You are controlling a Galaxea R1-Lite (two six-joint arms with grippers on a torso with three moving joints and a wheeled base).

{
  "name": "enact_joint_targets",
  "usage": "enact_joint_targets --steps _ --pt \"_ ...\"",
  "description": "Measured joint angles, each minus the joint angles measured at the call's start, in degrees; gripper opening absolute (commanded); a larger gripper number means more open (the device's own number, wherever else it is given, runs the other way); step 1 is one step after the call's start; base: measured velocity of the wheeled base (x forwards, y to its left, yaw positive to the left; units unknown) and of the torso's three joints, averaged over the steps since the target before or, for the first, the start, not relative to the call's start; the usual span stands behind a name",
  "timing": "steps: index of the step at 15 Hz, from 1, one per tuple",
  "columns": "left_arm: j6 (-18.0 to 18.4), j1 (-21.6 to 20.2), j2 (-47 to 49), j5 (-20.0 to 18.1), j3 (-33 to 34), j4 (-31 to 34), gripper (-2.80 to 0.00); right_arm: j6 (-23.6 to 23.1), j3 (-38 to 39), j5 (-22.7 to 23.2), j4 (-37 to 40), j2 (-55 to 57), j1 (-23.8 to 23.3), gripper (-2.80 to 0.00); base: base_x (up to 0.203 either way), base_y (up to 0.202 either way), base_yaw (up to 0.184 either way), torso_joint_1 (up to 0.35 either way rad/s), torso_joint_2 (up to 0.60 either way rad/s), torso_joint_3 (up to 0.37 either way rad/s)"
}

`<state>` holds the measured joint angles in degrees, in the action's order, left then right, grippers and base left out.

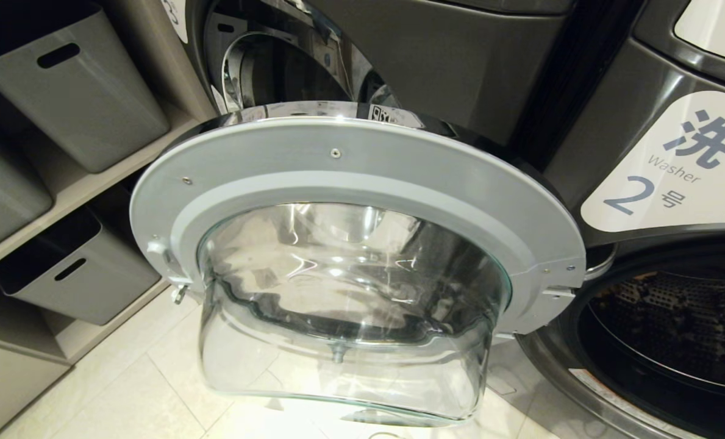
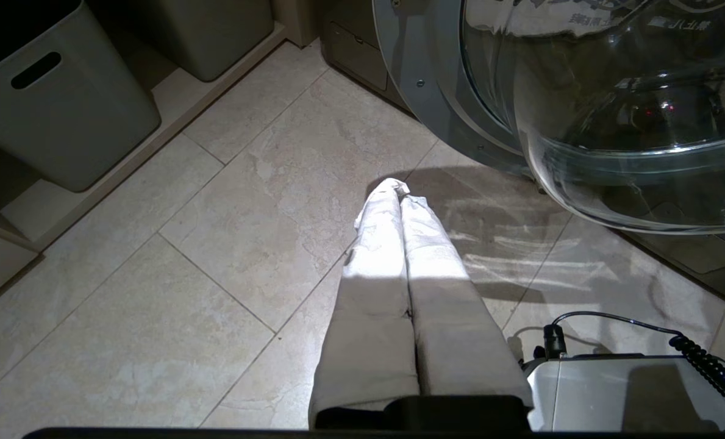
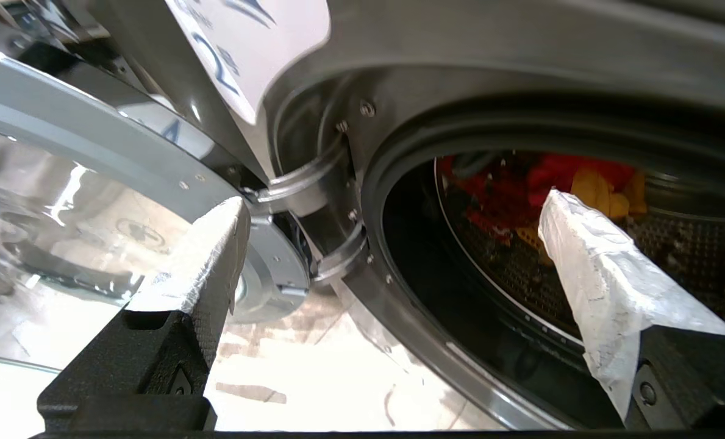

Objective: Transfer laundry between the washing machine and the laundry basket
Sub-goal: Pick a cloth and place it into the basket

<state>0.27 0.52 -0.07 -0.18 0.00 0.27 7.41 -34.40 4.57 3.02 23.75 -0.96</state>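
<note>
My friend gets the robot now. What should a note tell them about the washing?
Left end effector: shut, empty, hanging over the floor tiles.
Right end effector: open, empty, in front of the washing machine's opening.
Door: swung wide open.
Laundry: red and yellow pieces inside the drum.
Laundry basket: likely one of the gray bins on the shelves.
Done: door opened. Left: reach in, grab the clothes and move them to the basket.

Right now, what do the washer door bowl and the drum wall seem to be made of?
Door bowl: clear glass, it seems; floor tiles show through and highlights glint. Drum wall: likely perforated metal, dark and dotted with small holes.
</note>
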Motion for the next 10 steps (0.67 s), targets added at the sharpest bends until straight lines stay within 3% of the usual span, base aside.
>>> enact_joint_targets --steps 7,10 --pt "0.00 0.00 0.00 0.00 0.00 -0.02 -2.80 0.06 -6.46 0.23 3.44 -7.22 -1.22 0.00 0.000 0.000 0.000 0.000 0.00 0.000" --pt "-0.02 0.00 0.00 0.00 0.00 0.00 -2.80 1.13 -10.30 -6.97 8.03 -8.33 -1.88 0.00 0.000 0.000 0.000 0.000 0.00 0.000"
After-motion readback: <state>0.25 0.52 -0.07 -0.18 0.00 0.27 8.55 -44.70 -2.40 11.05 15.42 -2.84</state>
